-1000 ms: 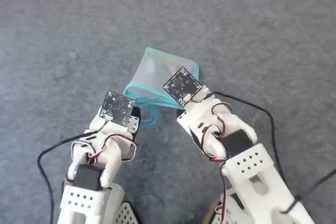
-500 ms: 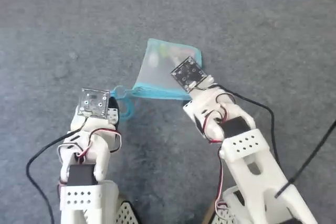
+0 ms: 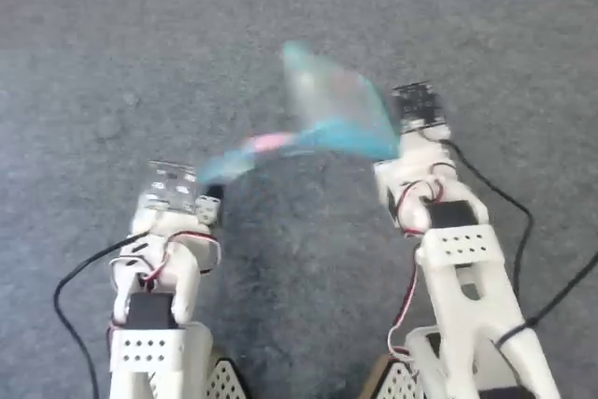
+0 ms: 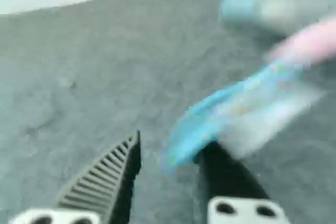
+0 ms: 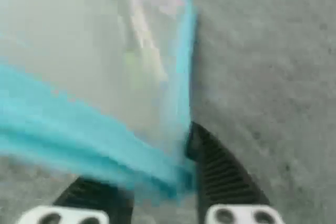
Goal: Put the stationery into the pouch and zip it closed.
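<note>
Pouch [image 3: 336, 109] no longer lies on the table [image 3: 93, 63]; it is now in the air above the table's middle, nearer the far edge, stretched between the arms. Right gripper [image 5: 152, 171] has swung out, fingers clamped on the pouch's blue corner. Left gripper [image 4: 168, 145] has pulled back, fingers apart with a clear gap, blue strap [image 4: 210, 119] against one finger, hooked or not unclear. Pink thing [image 3: 266, 144] sits along the stretched edge. Likely the zip pull is underway; closure not confirmed.
</note>
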### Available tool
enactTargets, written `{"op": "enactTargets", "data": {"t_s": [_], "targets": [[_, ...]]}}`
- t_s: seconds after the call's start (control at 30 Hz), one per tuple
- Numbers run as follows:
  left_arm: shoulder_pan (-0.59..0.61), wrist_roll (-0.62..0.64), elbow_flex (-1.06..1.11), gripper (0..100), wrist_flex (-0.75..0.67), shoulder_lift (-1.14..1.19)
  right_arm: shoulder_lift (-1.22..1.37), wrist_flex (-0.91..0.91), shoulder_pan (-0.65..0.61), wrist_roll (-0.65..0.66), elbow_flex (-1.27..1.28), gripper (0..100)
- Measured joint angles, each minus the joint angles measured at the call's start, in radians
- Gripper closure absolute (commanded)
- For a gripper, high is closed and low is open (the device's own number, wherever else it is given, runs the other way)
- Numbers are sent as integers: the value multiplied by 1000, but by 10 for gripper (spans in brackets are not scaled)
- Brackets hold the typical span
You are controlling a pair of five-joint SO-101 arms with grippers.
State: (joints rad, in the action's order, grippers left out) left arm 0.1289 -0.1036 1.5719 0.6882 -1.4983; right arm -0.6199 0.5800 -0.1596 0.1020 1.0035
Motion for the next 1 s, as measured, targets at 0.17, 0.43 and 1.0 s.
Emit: {"op": "enactTargets", "data": {"t_s": [0.17, 0.43, 1.0], "targets": [[-51, -3, 14, 784, -2, 0, 2, 2, 26, -20, 0, 657], [-60, -3, 14, 786, -2, 0, 2, 12, -101, 97, 29, 701], [-60, -3, 14, 783, -2, 0, -98, 127, -138, 120, 31, 698]]}}
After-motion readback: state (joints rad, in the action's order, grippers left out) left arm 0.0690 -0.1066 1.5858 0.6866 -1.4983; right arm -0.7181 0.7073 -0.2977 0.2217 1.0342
